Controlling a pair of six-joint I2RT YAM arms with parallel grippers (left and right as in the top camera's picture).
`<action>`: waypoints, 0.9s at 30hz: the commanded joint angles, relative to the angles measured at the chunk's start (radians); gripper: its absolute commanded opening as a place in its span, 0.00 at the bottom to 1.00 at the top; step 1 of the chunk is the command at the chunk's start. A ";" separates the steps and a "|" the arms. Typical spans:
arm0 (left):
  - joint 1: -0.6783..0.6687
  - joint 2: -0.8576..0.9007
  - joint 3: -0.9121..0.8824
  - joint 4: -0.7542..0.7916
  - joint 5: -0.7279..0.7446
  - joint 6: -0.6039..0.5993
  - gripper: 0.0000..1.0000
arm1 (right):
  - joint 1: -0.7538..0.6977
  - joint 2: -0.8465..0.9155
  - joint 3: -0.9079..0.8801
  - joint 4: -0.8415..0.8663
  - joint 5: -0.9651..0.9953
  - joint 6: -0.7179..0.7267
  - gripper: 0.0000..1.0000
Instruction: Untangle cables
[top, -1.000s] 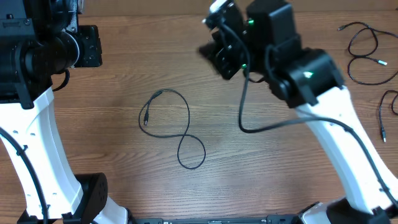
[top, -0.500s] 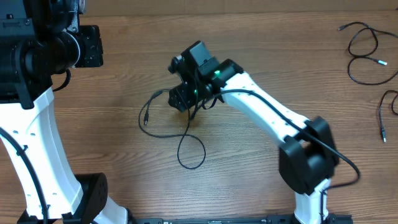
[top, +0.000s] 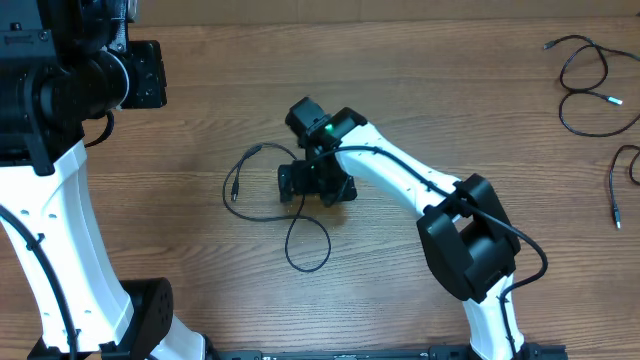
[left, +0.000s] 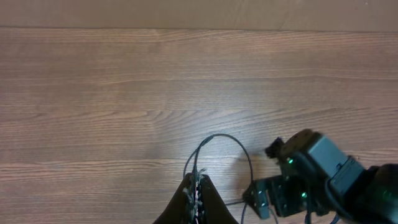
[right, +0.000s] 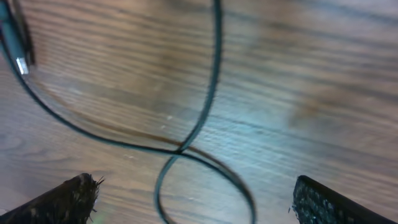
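Lying in a figure-eight at the ctr of the counter (top: 450, 100), one black cable (top: 300, 218) is seen, plug end to the left. The right tool (top: 315, 188) is set over its crossing w/ fingers (right: 74, 196) spread wide, nothing gripped. The left tool (left: 198, 186) is closed, empty, at the far-left corner. More cables (top: 585, 85) are coiled well apart at the right edge.

Soft even light; close-up cable (right: 210, 87) blurred, mild glare

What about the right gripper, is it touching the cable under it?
Apart. Right wrist view: the gripper is open, fingers either side of the cable, bare table between.
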 joint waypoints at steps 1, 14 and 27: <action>0.004 -0.006 0.004 -0.001 0.011 0.005 0.04 | 0.055 -0.005 0.003 0.013 0.010 -0.005 1.00; 0.004 -0.006 0.004 -0.001 0.011 0.005 0.04 | 0.227 0.004 -0.130 0.137 0.151 -0.052 1.00; 0.004 -0.006 0.004 -0.001 0.011 0.005 0.04 | 0.227 0.015 -0.170 0.184 0.182 -0.229 1.00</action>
